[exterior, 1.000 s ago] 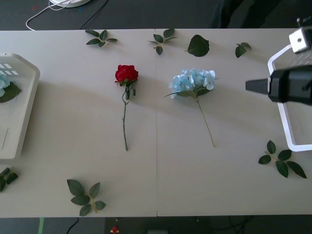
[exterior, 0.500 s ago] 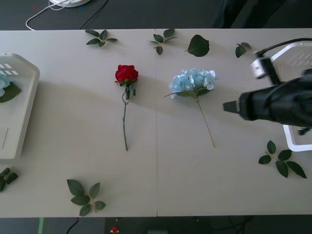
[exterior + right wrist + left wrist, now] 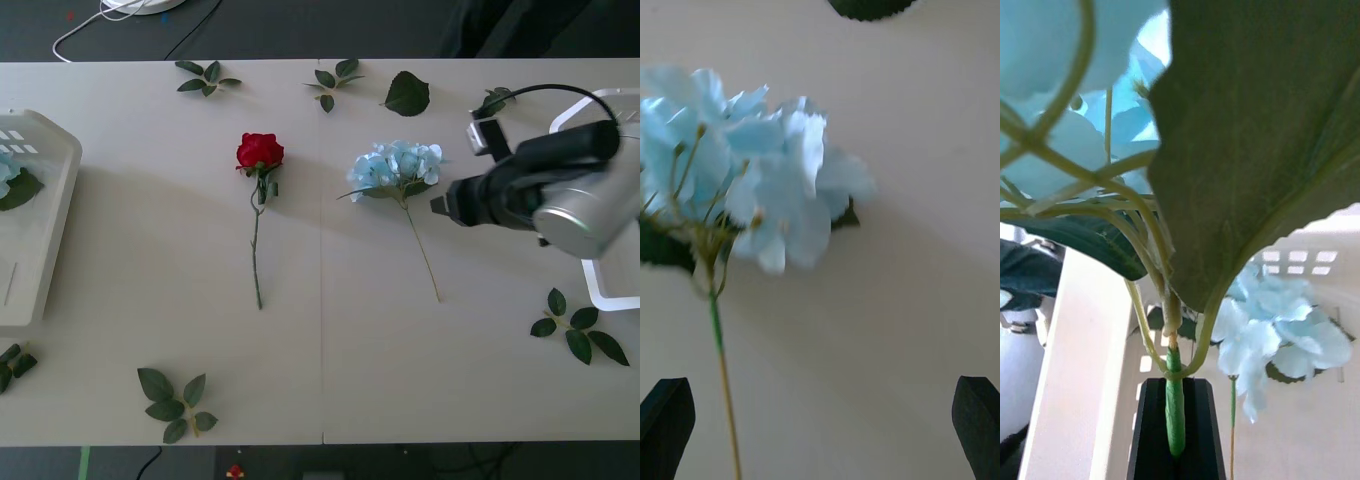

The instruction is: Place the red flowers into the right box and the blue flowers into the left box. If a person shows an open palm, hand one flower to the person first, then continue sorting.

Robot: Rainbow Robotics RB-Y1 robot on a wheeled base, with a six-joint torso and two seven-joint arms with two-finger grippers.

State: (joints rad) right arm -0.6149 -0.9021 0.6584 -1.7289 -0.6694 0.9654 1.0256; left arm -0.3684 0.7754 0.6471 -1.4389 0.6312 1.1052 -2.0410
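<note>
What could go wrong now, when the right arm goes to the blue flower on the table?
1. The right gripper is open beside the blue flower; closing on the petals instead of the thin stem may crush them.
2. The left gripper is shut on another blue flower's stem; the broad leaf blocks its camera.

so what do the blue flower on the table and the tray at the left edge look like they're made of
Blue flower: probably fabric petals, matte and thin with crisp edges, on a stiff green plastic-looking stem, so artificial. Left tray: looks like opaque cream-white moulded plastic with a smooth, low-sheen surface and slotted openings, though the exact plastic can't be told.
</note>
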